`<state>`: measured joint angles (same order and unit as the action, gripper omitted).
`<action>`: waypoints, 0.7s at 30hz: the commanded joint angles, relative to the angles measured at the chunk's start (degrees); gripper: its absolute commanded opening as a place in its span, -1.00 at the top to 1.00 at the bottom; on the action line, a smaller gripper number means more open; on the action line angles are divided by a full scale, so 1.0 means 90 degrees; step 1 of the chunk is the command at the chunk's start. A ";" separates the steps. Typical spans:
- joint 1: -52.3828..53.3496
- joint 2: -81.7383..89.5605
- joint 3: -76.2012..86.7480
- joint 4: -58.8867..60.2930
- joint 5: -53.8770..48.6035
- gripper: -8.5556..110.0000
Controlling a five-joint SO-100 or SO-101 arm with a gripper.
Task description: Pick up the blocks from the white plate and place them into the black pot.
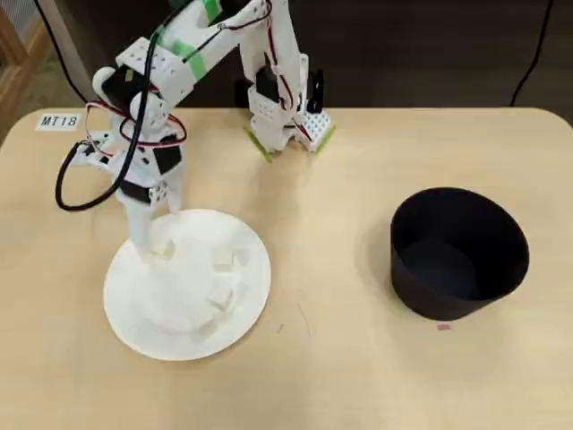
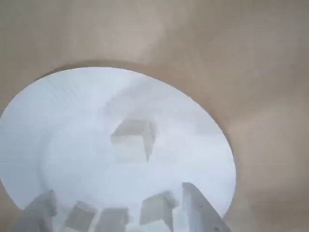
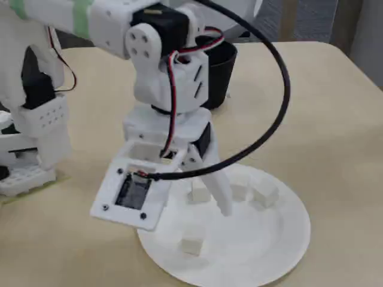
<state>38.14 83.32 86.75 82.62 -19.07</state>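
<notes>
- Overhead view shows the gripper [image 1: 154, 244] lowered over the far left part of the white plate [image 1: 255, 269]; the black pot [image 1: 458, 253] stands well apart to the right, apparently empty
- Four blocks lie on the plate; wrist view shows three in a row between the spread fingers [image 2: 198, 208], the fourth block [image 2: 133, 140] beyond
- Fingers apart, gripping nothing; I judge the nearest block [image 3: 198, 195] lies between the tips

The desk [image 1: 358, 376] looked like smooth pale wood; the pot [image 1: 458, 255] was matt black, the arm [image 3: 167, 78] white plastic.

Even soft light, blurry wrist view
</notes>
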 commanded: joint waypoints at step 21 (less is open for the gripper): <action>0.0215 -0.0928 -0.0146 -0.0723 -0.0713 0.20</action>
<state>40.52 74.71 86.75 76.90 -24.35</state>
